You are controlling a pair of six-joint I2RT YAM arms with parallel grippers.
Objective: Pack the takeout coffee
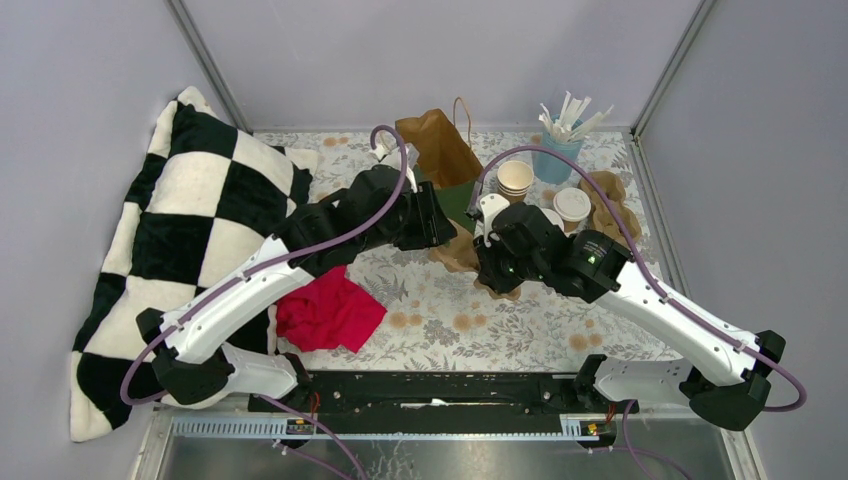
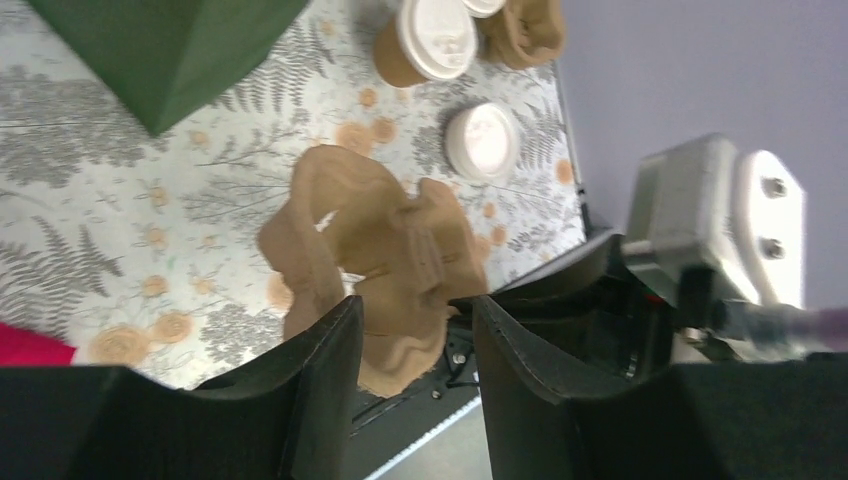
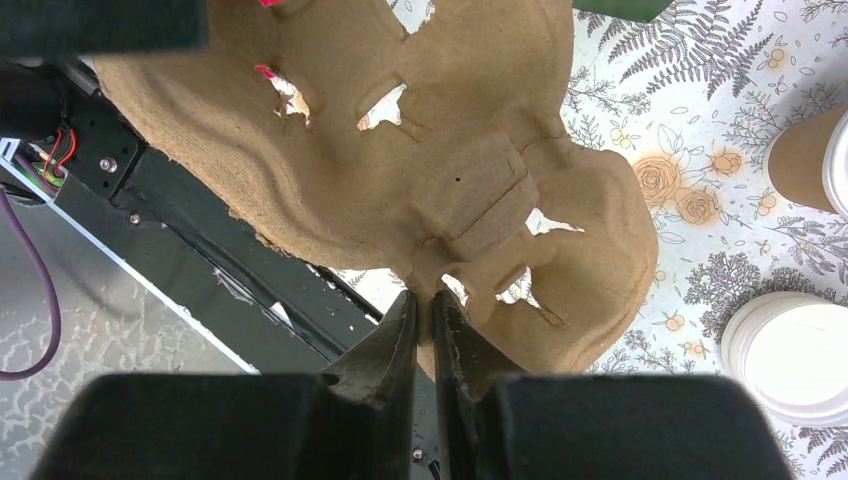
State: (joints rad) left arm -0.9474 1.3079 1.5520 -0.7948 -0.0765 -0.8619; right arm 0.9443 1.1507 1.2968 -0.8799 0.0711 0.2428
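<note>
Two takeout coffee cups stand lidded at the back right, one (image 1: 572,204) (image 2: 432,40) beside the other (image 2: 482,141) (image 3: 790,355). A stack of tan lidless cups (image 1: 515,179) stands behind them. My right gripper (image 1: 489,252) (image 3: 425,303) is shut on the edge of a brown pulp cup carrier (image 3: 400,150) (image 2: 380,250), which hangs above the table. My left gripper (image 1: 441,226) (image 2: 415,320) is open, its jaws on either side of the carrier's other edge. The green bag (image 1: 458,203) (image 2: 165,45) is just behind both grippers.
The green paper bag (image 1: 435,145) is brown inside. At the back right are a blue cup of white sticks (image 1: 557,150) and a second pulp carrier (image 1: 610,212). A red cloth (image 1: 330,310) and a checkered pillow (image 1: 180,230) lie at the left.
</note>
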